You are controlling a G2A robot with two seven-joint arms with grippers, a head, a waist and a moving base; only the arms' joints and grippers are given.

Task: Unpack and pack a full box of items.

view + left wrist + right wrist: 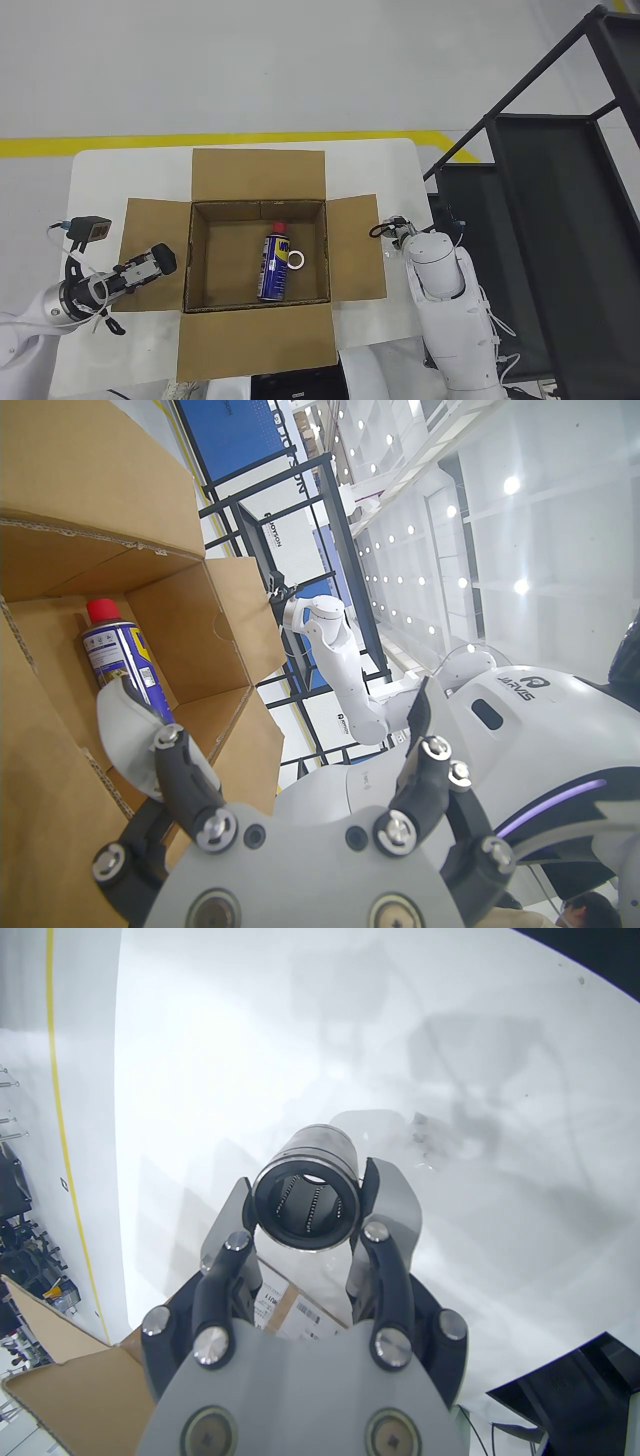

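- The robot's right hand clamps a steel sleeve bearing between both fingers, its bore facing the wrist. It is held above the worktop just off the box's right flap, apparently an item in transit between box and worktop.
- The left hand hangs over the left flap with fingers spread wide and nothing between them. It is angled toward the box's interior, seemingly ready for the next pick.
- The cardboard box sits mid-worktop, all four flaps folded out flat, which keeps the opening free.
- Inside, a blue spray can lies on its side, red cap away from the robot, with a small white ring just beside it.
- Beyond runs a yellow floor line; a black rack stands to the right.
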